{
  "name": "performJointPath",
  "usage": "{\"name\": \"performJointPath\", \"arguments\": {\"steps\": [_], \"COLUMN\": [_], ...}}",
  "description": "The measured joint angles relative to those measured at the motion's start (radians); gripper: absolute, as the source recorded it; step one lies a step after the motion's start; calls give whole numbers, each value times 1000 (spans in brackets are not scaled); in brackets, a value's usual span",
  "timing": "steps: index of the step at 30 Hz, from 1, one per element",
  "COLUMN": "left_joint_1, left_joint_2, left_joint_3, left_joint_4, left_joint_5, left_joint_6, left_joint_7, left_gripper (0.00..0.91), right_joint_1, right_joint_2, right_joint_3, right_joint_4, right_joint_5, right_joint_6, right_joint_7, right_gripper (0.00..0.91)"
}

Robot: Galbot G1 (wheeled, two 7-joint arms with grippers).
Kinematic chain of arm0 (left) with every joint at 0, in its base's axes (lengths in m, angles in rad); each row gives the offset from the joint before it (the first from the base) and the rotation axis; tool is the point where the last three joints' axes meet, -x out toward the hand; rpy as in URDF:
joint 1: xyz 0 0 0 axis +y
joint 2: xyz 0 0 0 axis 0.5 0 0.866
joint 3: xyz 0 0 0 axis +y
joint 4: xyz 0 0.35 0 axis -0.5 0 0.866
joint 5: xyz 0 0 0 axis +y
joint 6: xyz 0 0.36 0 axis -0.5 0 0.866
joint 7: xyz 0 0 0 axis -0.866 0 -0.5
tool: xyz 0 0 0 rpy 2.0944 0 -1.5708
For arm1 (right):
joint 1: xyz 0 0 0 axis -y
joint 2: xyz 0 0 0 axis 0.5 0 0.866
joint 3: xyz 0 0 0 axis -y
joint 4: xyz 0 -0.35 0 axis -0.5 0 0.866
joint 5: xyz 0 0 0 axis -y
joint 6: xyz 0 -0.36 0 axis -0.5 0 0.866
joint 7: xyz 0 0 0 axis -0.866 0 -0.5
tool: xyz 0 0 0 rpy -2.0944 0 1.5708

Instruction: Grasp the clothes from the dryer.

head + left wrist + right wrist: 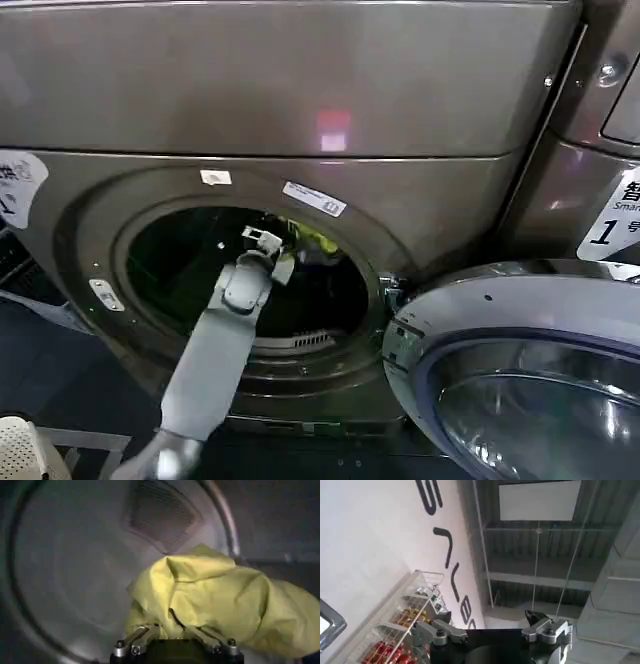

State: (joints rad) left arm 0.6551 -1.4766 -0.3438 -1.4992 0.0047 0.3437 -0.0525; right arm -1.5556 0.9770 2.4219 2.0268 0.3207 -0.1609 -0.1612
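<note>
The dryer (300,110) is bronze-grey, and its round porthole (150,260) stands open onto a dark drum. My left arm reaches in through the porthole, with the left gripper (264,240) deep inside next to a yellow-green patch of the clothes (318,240). In the left wrist view the yellow-green garment (215,595) bulges against the ribbed steel drum wall (70,565). The left gripper (174,626) has its fingers (141,634) angled inward and sunk into a fold of that fabric. My right gripper (487,622) points up toward a ceiling, open and holding nothing.
A silver-rimmed round glass door (520,370) juts out at the lower right of the porthole. A white sticker with "1" (615,225) is on the panel to the right. A white basket (18,448) sits at the lower left. A wire rack of goods (395,630) stands by a white wall.
</note>
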Motion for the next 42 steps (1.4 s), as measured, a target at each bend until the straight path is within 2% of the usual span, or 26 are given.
{"name": "performJointPath", "arguments": {"steps": [7,17,42], "left_joint_1": [101,234,332], "left_joint_2": [-40,-82,-98], "left_joint_3": [-48,-86,-107], "left_joint_4": [-103,-232,-336], "left_joint_5": [-113,-124,-110], "left_joint_6": [-13,4,20], "left_joint_7": [-50,-39,-17], "left_gripper": [0,0,0], "right_joint_1": [4,10,19], "right_joint_2": [8,11,20], "right_joint_3": [-2,-4,-15], "right_joint_4": [5,7,21], "right_joint_5": [7,6,-29], "right_joint_6": [0,-3,-44], "right_joint_7": [-3,9,20], "right_gripper": [907,907,907]}}
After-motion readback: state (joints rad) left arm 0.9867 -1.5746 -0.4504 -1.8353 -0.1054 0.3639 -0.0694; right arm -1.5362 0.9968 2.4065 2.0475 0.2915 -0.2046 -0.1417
